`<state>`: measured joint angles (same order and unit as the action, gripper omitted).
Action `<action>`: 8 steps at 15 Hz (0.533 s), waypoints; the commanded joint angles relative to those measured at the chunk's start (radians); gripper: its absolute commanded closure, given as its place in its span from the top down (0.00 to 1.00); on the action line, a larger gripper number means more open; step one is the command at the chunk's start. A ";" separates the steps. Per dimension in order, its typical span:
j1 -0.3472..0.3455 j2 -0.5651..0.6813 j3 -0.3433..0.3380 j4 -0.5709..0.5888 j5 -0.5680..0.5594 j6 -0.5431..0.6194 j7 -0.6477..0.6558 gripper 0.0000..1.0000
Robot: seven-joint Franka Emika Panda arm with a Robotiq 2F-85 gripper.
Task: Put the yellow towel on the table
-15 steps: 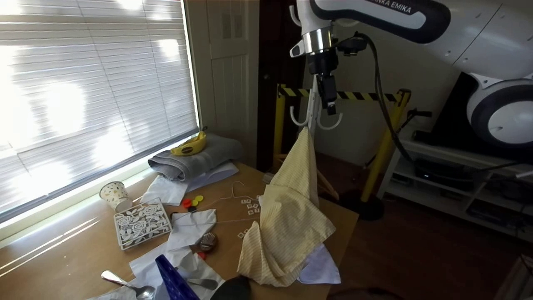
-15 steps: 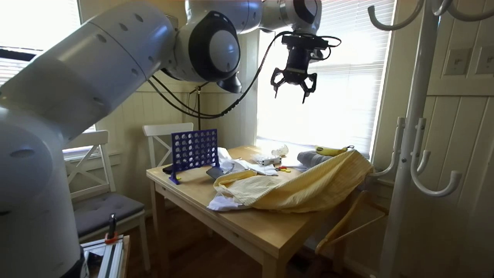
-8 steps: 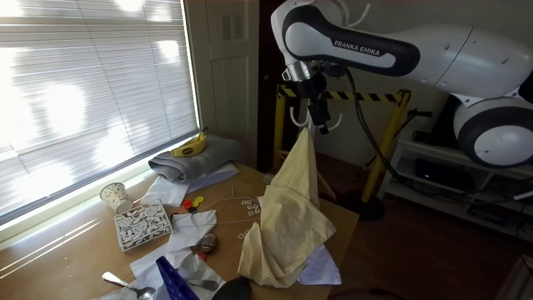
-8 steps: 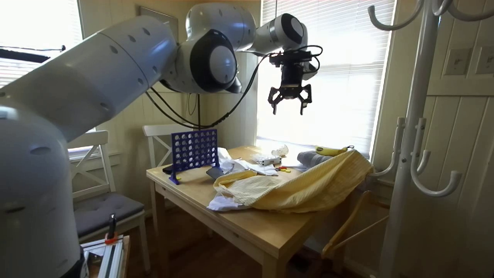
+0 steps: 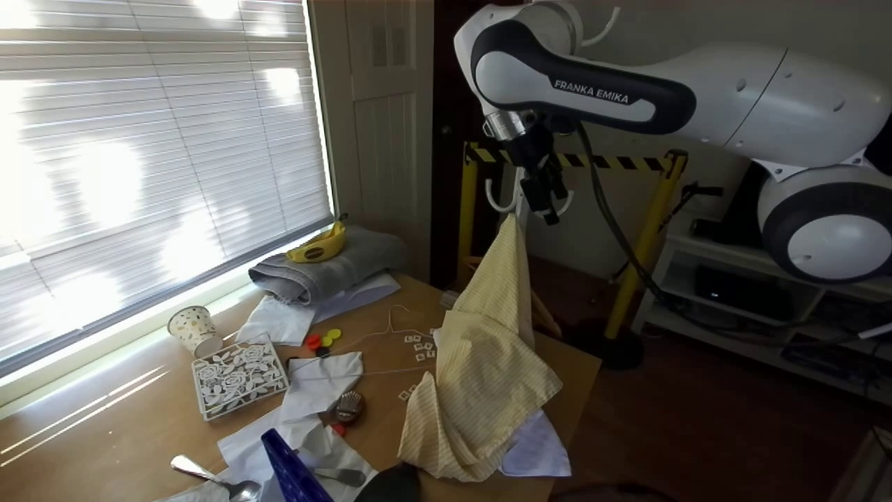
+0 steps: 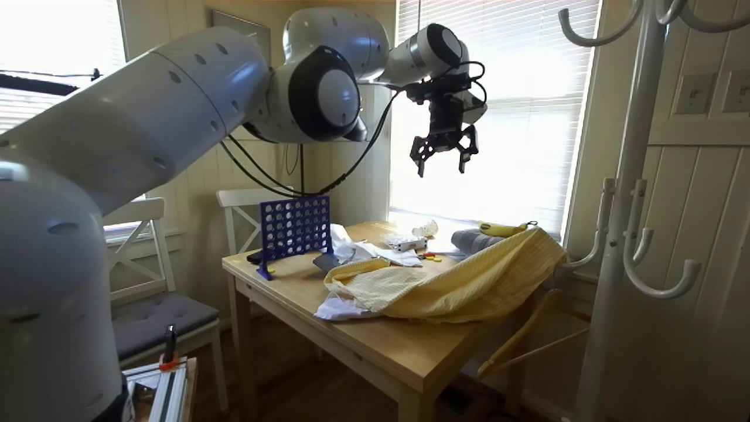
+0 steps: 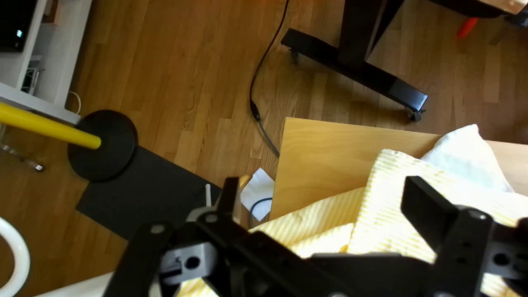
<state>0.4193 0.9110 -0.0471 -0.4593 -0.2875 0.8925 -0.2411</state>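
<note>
The pale yellow striped cloth towel (image 6: 469,287) lies partly on the brown wooden desk (image 6: 413,347), below the spread, empty, black two-fingered pincer (image 6: 441,172), its long axis rising toward the white hooked coat stand (image 6: 633,146).

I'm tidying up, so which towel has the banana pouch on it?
The grey towel: it's folded, with the pouch on top; the yellow towel is loosely draped.
</note>
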 commanded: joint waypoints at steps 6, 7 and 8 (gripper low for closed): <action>-0.003 0.022 0.009 0.041 -0.009 -0.018 -0.003 1.00; -0.021 0.033 0.008 0.070 0.032 0.007 0.138 1.00; -0.037 0.023 0.023 0.043 0.066 0.030 0.186 1.00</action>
<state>0.4169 0.9123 -0.0473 -0.4554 -0.2837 0.8970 -0.1999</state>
